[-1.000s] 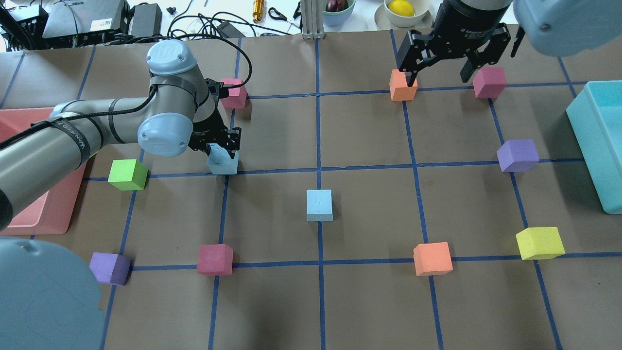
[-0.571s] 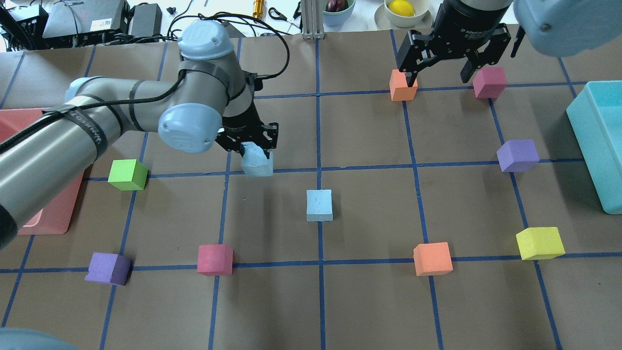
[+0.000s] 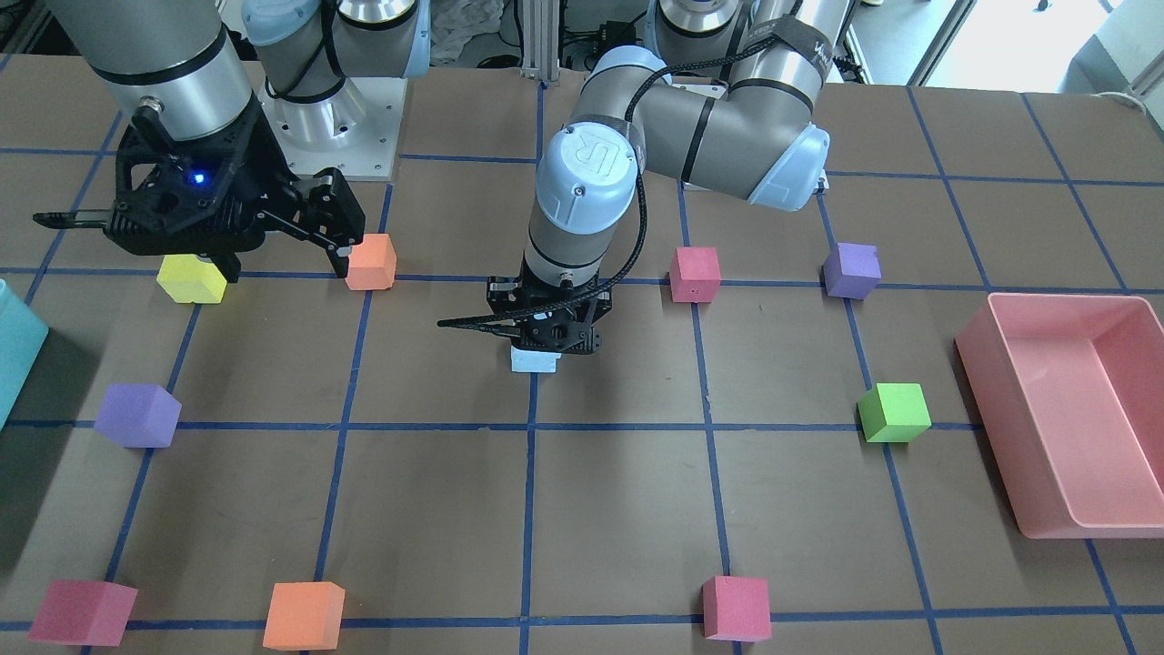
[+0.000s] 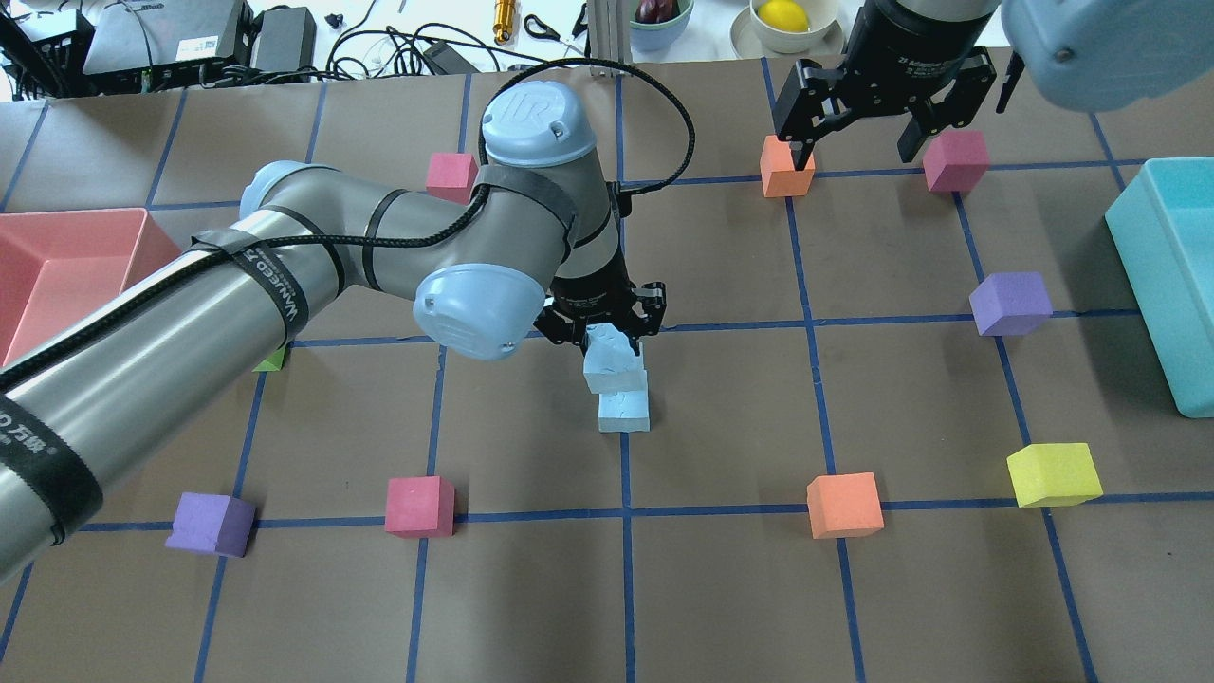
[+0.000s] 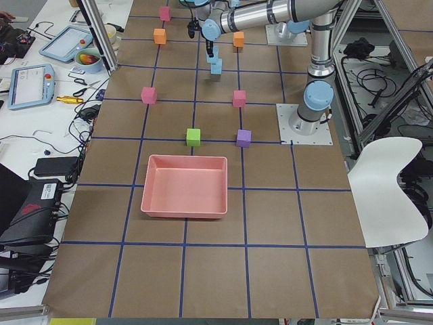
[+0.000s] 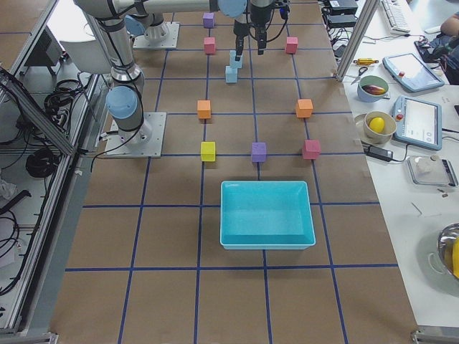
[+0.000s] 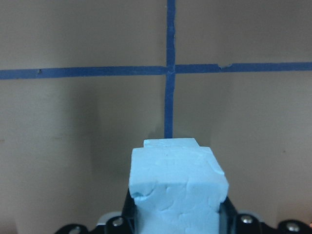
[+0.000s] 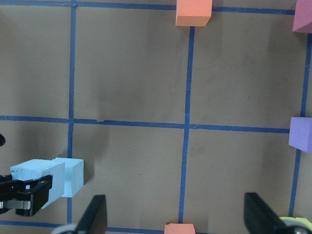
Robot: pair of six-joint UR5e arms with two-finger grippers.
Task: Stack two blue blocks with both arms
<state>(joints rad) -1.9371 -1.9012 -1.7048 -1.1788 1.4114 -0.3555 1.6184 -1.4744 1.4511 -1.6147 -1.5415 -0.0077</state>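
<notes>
My left gripper [image 4: 607, 327] is shut on a pale blue block [image 4: 612, 360] and holds it in the air just above the second blue block [image 4: 626, 413], which rests on the table's centre grid line. The held block sits slightly off to the far left of the lower one. In the left wrist view the held block [image 7: 178, 190] fills the bottom, with an edge of the lower block [image 7: 170, 143] behind it. The side view shows both blocks, one [image 5: 212, 51] over the other [image 5: 216, 66]. My right gripper [image 4: 858, 142] is open and empty, hovering at the far right.
The right gripper hangs between an orange cube [image 4: 787, 169] and a crimson cube [image 4: 956, 159]. A teal bin [image 4: 1171, 285] stands at the right edge, a pink tray [image 4: 57, 266] at the left. Purple [image 4: 1010, 304], yellow [image 4: 1053, 474], orange [image 4: 844, 505] and crimson [image 4: 419, 506] cubes lie around.
My left arm has carried the blue block to the right, from the left grid cell to above the centre blue block. The right arm has not moved.
</notes>
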